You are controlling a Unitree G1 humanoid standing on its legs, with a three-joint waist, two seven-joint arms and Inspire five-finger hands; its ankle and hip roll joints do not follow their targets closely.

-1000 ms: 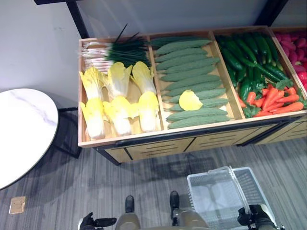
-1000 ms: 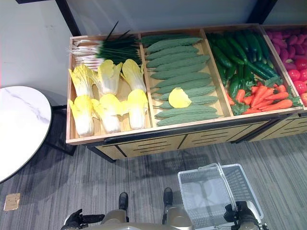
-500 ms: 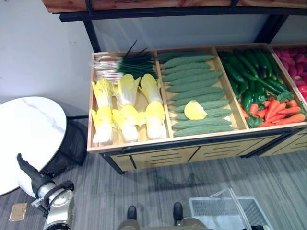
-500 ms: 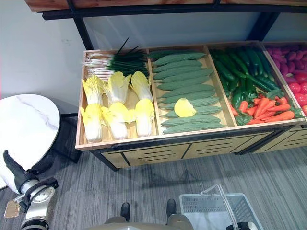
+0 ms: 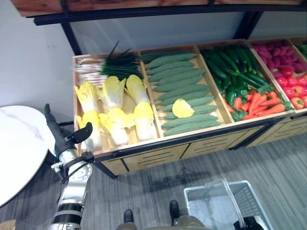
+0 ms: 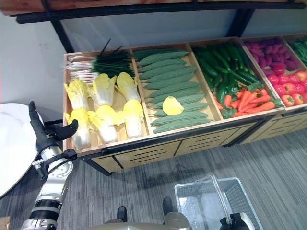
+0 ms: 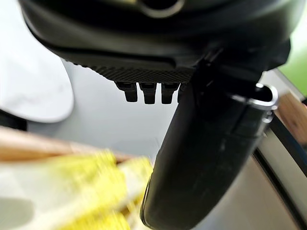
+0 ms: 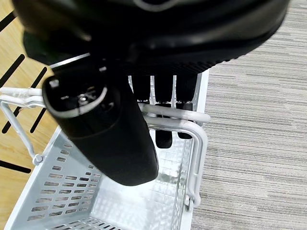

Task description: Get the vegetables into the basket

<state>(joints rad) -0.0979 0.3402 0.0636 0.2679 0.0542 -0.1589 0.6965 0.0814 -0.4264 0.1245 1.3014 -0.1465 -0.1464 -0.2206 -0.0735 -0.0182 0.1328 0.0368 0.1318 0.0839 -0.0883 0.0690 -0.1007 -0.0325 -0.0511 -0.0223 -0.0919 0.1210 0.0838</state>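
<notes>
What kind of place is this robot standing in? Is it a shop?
It looks like a grocery produce section, possibly a mock-up. A wooden display stand holds sorted compartments of cabbages, cucumbers and carrots, and a white shopping basket hangs from the right robot hand.

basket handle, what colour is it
White, like the rest of the basket; the handle shows best in the right wrist view.
</notes>
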